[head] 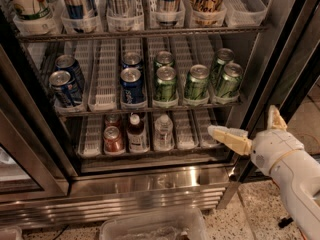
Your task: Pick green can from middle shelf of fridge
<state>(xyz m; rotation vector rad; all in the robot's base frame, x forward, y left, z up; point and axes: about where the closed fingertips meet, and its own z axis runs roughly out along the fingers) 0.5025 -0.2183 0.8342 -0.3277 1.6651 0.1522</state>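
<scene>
The fridge (150, 184) stands open with steel base and wire racks. On the middle shelf (106, 79), in white lane trays, stand several green cans: two in the centre lane (165, 84), one to their right (196, 82), and two at the far right (228, 80). Blue cans (132, 86) stand in two of the left lanes. My gripper (248, 127) is at the lower right, outside the fridge, below the middle shelf's right end. It is open and empty, with one pale finger (226, 135) pointing left toward the bottom rack and the other pointing up.
The top rack holds tall cans in clear trays (120, 14). The bottom rack holds two red cans (113, 139) and two bottles (136, 133). A dark door frame (295, 59) stands behind and above my gripper. A clear plastic bin (150, 226) sits on the floor in front.
</scene>
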